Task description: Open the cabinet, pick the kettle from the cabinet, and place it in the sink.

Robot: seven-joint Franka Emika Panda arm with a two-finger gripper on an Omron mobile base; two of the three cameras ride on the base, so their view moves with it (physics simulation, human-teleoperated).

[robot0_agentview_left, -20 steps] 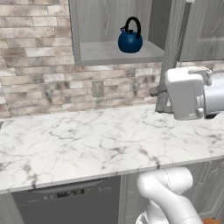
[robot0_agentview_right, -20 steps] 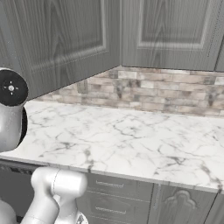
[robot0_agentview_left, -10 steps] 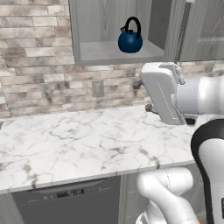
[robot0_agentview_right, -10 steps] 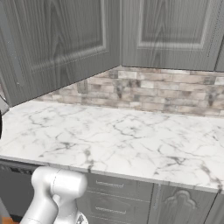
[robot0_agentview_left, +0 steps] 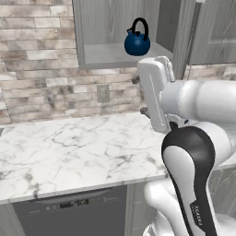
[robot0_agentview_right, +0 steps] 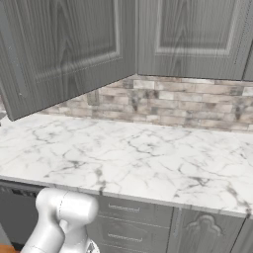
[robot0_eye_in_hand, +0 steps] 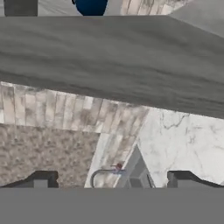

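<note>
On cabinet (robot0_agentview_left: 120, 53) shelf: kettle (robot0_agentview_left: 137, 43) (apparently upright).

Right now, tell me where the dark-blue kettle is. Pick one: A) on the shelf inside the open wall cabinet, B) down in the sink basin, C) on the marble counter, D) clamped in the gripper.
A: the left base view shows the dark-blue kettle standing upright on the shelf of the open wall cabinet, above the marble counter, with nothing gripping it.
</note>
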